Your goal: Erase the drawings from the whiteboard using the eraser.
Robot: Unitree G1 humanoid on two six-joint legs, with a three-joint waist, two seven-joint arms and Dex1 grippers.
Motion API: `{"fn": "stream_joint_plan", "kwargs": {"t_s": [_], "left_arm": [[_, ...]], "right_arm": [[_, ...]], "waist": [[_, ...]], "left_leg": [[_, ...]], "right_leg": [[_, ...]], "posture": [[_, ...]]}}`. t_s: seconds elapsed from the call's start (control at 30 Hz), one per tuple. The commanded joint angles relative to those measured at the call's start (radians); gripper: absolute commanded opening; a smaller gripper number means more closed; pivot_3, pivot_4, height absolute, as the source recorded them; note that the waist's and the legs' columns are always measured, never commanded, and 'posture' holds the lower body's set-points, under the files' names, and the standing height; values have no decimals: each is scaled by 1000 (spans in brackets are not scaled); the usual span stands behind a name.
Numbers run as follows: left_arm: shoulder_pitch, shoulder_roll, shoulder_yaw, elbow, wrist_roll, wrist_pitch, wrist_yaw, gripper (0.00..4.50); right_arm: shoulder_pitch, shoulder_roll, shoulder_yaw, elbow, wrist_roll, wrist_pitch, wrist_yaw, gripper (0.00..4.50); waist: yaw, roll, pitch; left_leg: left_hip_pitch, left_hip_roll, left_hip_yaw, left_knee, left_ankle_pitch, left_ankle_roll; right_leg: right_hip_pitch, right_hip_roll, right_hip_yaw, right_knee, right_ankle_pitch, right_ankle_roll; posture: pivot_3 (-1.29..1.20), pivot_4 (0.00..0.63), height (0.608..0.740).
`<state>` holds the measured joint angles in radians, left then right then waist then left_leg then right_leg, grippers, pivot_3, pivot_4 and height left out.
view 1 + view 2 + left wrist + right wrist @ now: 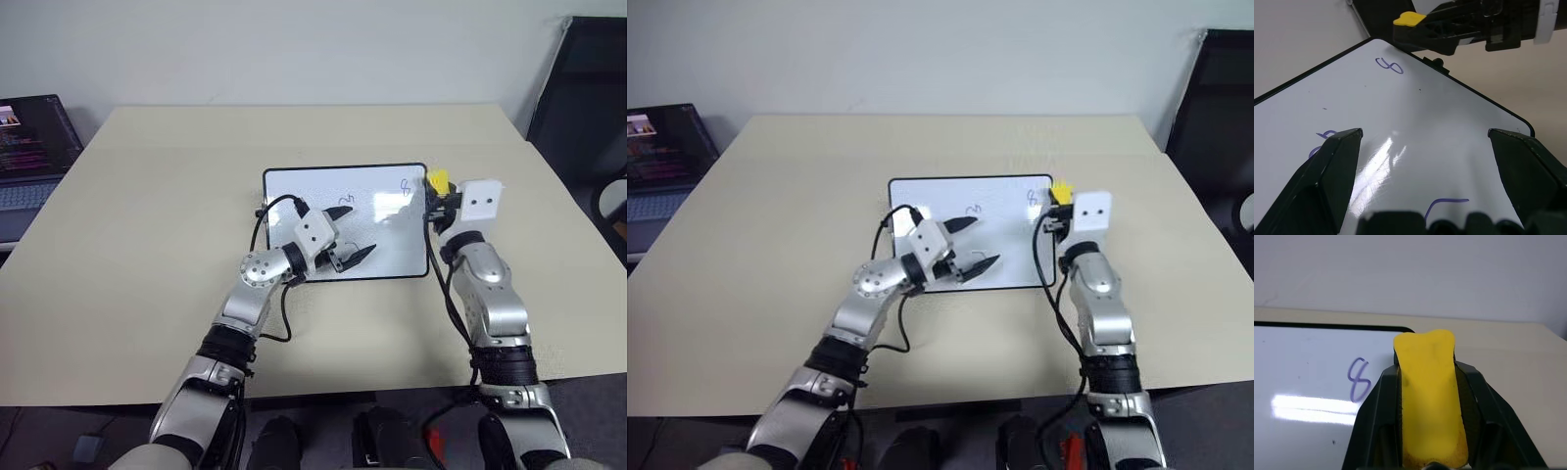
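While my right gripper (1425,382) stays out of it, clamped on the yellow eraser (1431,396) just beside the whiteboard's (294,191) far right corner, near the figure-8 drawing (1358,379), I see my left gripper (353,257) spread open above the board's near half.

So the whiteboard (294,191) is lying flat mid-table, glossy white with a thin black frame and rounded corners, long side running left to right. All three drawings are still on it, in thin dark pen: a little figure-8 (408,183) near the far right corner, a squiggle (344,201) around the middle, and a short curved stroke (1445,202) nearer in. The eraser (1431,401) is a yellow block, pinched in the right gripper (436,186) just off the board's right edge by the 8.
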<state>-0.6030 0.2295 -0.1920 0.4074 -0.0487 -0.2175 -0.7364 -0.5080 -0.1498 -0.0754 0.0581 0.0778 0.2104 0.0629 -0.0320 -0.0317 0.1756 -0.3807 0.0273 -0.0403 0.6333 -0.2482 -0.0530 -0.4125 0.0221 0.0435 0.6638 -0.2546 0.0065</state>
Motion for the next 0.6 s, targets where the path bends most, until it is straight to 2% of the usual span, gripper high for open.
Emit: {"fn": "stream_joint_plan", "kwargs": {"t_s": [0.03,0.6], "left_arm": [[-32,-3,0,5,7,-33,-4,4500],[-42,16,11,12,6,-31,-4,4500]], "right_arm": [[-41,8,5,27,-13,-55,-2,1124],[-86,60,40,102,-17,-102,11,1124]], "waist": [[1,0,0],[-1,0,0]], "left_leg": [[0,0,0,0,0,0],[0,0,0,0,0,0]], "right_leg": [[0,0,0,0,0,0],[0,0,0,1,0,0]], "posture": [[0,150,740],[0,150,740]]}}
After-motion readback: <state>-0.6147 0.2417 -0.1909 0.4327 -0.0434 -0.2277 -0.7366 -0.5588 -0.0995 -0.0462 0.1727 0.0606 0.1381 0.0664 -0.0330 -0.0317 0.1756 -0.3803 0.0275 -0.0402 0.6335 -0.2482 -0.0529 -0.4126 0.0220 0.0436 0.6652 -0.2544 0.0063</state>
